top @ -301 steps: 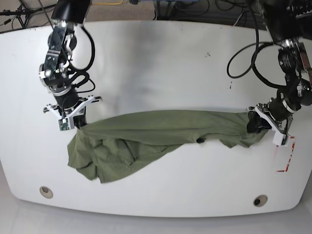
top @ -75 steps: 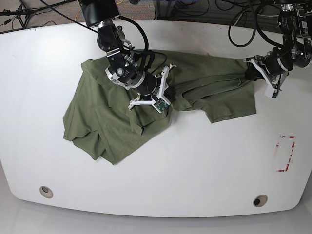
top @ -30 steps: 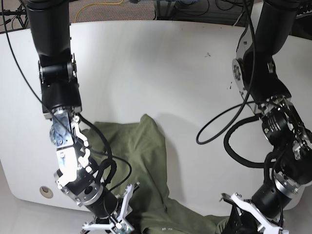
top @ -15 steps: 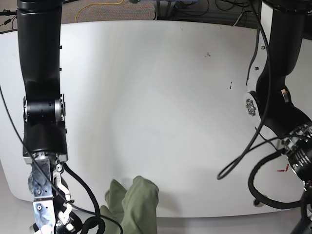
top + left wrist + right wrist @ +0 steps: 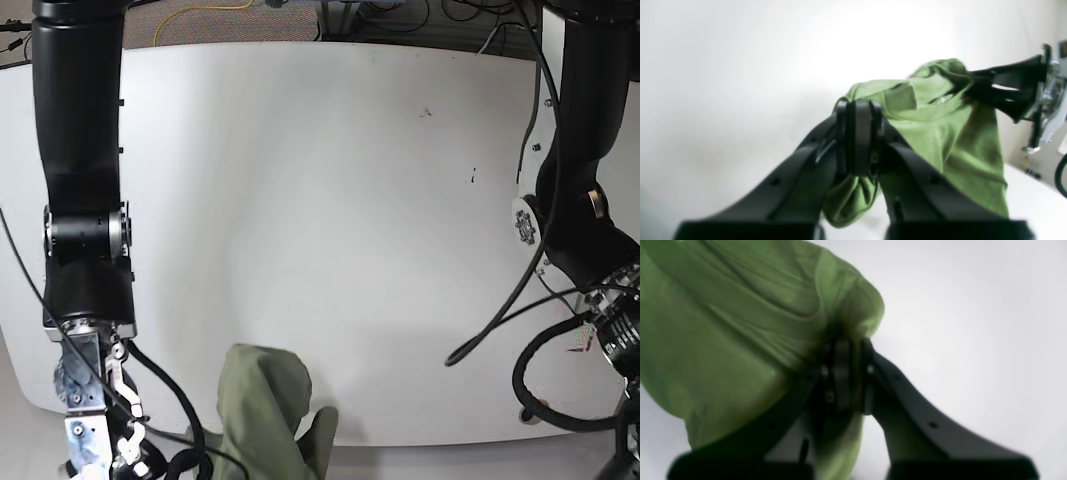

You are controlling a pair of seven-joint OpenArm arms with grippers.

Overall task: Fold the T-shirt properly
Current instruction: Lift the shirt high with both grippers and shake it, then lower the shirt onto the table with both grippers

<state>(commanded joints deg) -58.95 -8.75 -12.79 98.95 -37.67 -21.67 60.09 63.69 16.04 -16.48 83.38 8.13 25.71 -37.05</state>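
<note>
At the near edge of the white table (image 5: 330, 200) we see the T-shirt (image 5: 262, 412) bunched up and hanging, lifted by both arms. Our left gripper (image 5: 858, 133) has its jaws pressed together on a fold of green cloth; our right gripper (image 5: 845, 373) is likewise clamped tight on another bunch. Rest of the shirt drapes between them, wrinkled

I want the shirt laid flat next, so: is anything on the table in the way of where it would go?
Nothing visible is. The T-shirt hangs bunched at the table's near edge, pinched by the left gripper and the right gripper. The white top shows only small dark specks.
</note>
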